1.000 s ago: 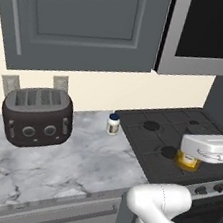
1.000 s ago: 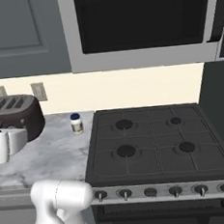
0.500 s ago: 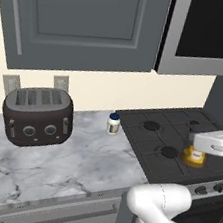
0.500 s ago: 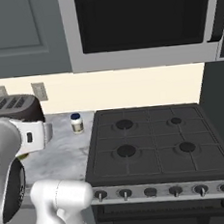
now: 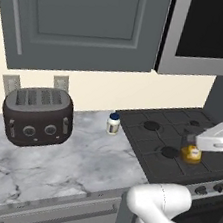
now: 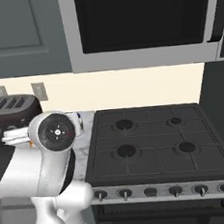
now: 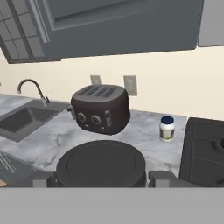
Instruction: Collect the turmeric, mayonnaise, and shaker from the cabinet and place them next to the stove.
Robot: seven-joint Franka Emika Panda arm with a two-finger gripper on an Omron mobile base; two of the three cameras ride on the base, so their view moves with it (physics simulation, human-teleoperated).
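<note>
While we carry: the squat amber-yellow turmeric jar with its dark lid (image 5: 192, 154) sits clamped in our pincer (image 5: 191, 145), in front of the marble bench.
Toaster: the black four-slot toaster (image 5: 37, 115) stands far left on the marble bench (image 5: 75, 164).
Mayonnaise: the small white blue-lidded mayonnaise jar (image 5: 113, 123) stands just beside the stove, apparently delivered.
Next: we judge the turmeric belongs near it.

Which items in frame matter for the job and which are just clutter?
Job:
turmeric, held in the hand
mayonnaise, on the counter beside the stove
cabinet, doors shut

Clutter:
toaster
wall outlets
sink
microwave
</note>
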